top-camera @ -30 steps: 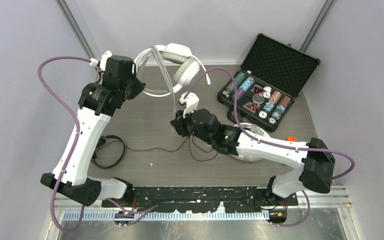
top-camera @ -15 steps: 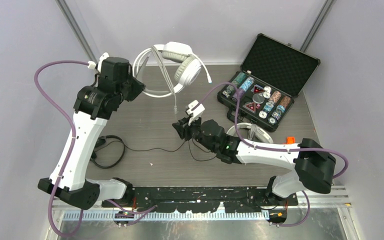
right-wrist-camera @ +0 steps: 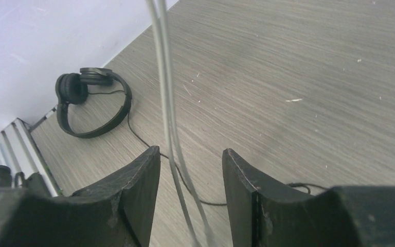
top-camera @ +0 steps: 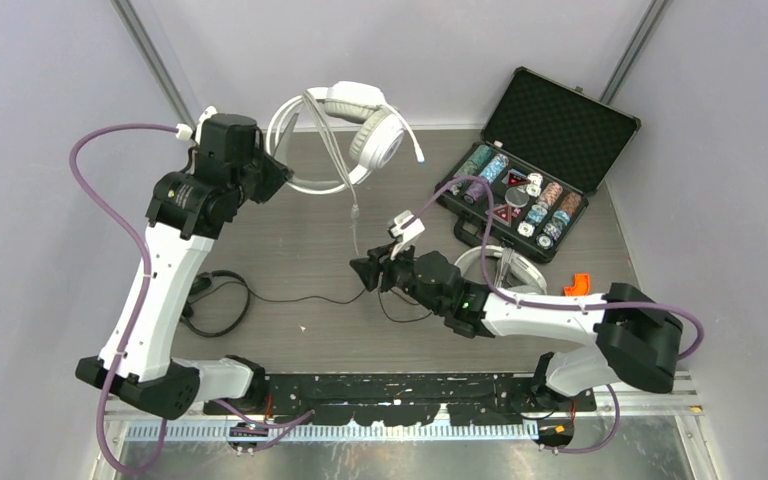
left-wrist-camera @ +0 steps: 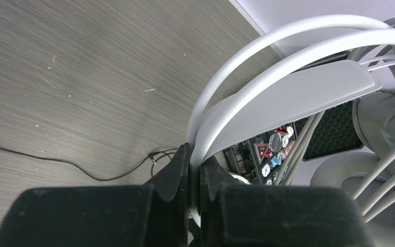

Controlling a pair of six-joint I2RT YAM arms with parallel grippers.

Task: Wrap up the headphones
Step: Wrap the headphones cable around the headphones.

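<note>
My left tool [left-wrist-camera: 194, 154] is at the far left of the table [top-camera: 290, 340], pressed together on the headband of the white headset [top-camera: 360, 130]. The band comes up out of the fingers, and the padded cups sit to the right of it, at the far middle of the table by the back wall. A thin white cable [right-wrist-camera: 163, 77] hangs from that headset towards the near side and reaches my right tool [right-wrist-camera: 191, 154] near the middle of the table. That tool is spread. Two strands of the cable pass through the gap, closer to the left finger, and neither finger pinches them.

The black headset [right-wrist-camera: 90, 100] lies flat at the near left, close to my left arm. Its black cable [top-camera: 300, 298] trails right across the table to below my right tool. A white ring-shaped thing lies partly under my right arm. Just beyond it, at the far right, the case [top-camera: 560, 125] of chips stands open.
</note>
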